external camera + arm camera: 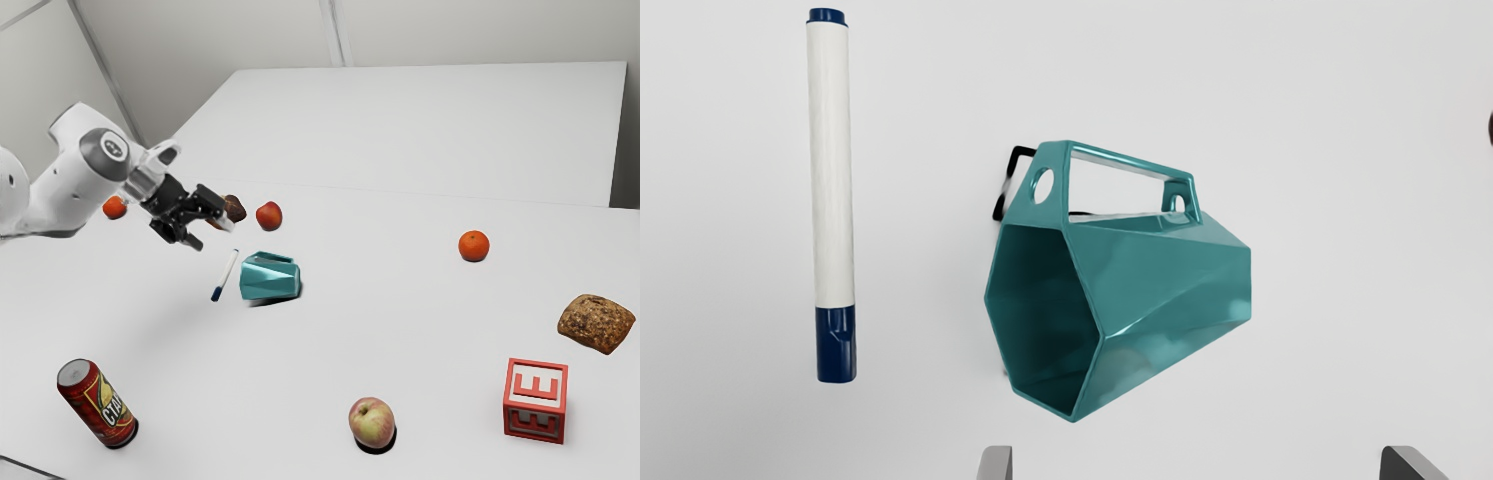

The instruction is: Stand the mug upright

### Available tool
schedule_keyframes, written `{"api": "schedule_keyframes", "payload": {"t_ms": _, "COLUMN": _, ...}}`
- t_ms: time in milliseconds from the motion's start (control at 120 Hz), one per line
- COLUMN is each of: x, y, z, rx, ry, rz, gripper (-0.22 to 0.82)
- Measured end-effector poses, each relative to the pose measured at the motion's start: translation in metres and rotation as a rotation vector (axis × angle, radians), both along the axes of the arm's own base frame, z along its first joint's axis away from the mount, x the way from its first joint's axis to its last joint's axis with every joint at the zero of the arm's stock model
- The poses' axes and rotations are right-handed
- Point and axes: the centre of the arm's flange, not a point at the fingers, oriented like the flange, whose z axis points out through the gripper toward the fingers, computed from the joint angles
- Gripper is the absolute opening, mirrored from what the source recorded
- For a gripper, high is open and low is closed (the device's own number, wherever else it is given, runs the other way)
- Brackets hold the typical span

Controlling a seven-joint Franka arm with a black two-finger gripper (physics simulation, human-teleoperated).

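Apple (372,423) foremost, the mug (270,280) lies on its side left of centre in the exterior view, mouth toward the marker (226,274); jaws hang apart, best closed across the mug before a slow mouth-up turn.

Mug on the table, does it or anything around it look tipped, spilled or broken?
The teal mug looks out of place: it lies on its side, its open mouth facing the marker, rather than standing on its base. I see no spill or breakage.
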Motion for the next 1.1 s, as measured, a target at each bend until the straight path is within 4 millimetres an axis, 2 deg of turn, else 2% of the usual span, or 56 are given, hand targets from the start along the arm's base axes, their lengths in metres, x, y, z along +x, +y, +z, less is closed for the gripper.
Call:
{"api": "schedule_keyframes", "payload": {"t_ms": 108, "x": 0.001, "y": 0.000, "z": -0.025, "rx": -0.082, "ry": 0.023, "rz": 0.061, "gripper": 0.60}}
{"api": "schedule_keyframes", "payload": {"t_ms": 567, "x": -0.002, "y": 0.014, "z": -0.098, "rx": -0.275, "ry": 0.081, "rz": 0.162, "gripper": 0.60}}
{"api": "schedule_keyframes", "payload": {"t_ms": 800, "x": 0.016, "y": 0.017, "z": -0.110, "rx": -0.330, "ry": 0.048, "rz": 0.152, "gripper": 0.60}}
{"api": "schedule_keyframes", "payload": {"t_ms": 1100, "x": 0.028, "y": 0.011, "z": -0.122, "rx": -0.376, "ry": 0.024, "rz": 0.134, "gripper": 0.60}}
